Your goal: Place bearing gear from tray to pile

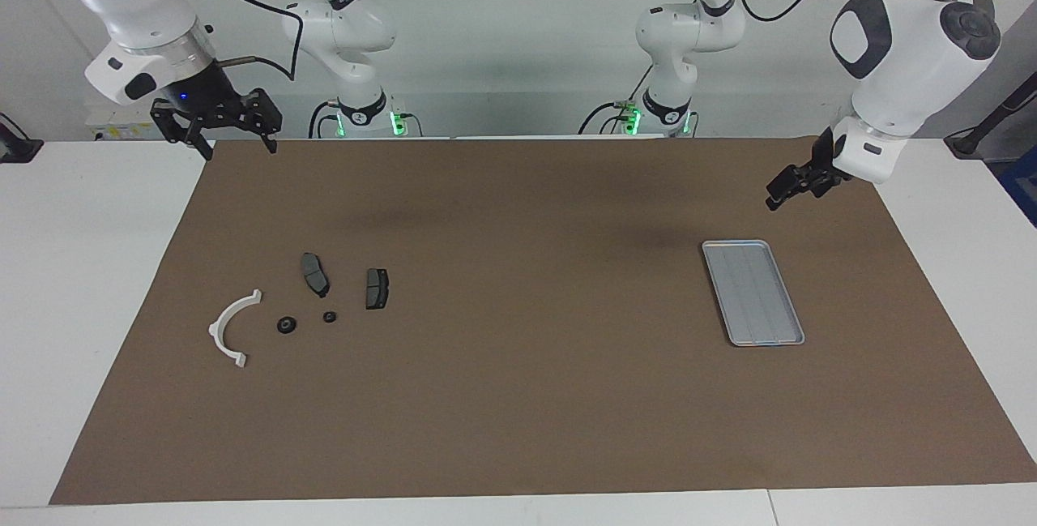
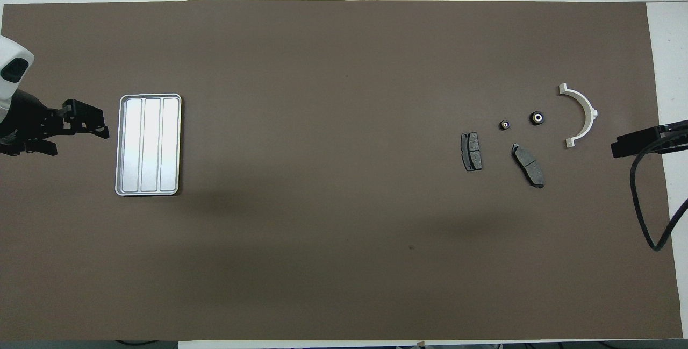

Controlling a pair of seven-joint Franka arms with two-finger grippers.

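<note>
The silver tray (image 1: 753, 292) (image 2: 148, 144) lies on the brown mat at the left arm's end, with nothing in it. The pile is at the right arm's end: a white bracket (image 1: 231, 328) (image 2: 581, 115) and two dark brake pads (image 1: 314, 274) (image 1: 376, 288). Two small black gears with pale centres (image 1: 286, 325) (image 1: 329, 316) (image 2: 537, 118) (image 2: 504, 125) lie on the mat among these parts, farther from the robots than the pads. My left gripper (image 1: 779, 197) (image 2: 88, 123) hangs over the mat beside the tray. My right gripper (image 1: 235, 143) (image 2: 618, 148) is open and empty, raised over the mat's edge beside the pile.
The brown mat (image 1: 518, 396) covers most of the white table. A black cable (image 2: 647, 198) hangs from the right arm at the mat's edge. The arms' bases (image 1: 364, 113) (image 1: 664, 113) stand at the robots' end.
</note>
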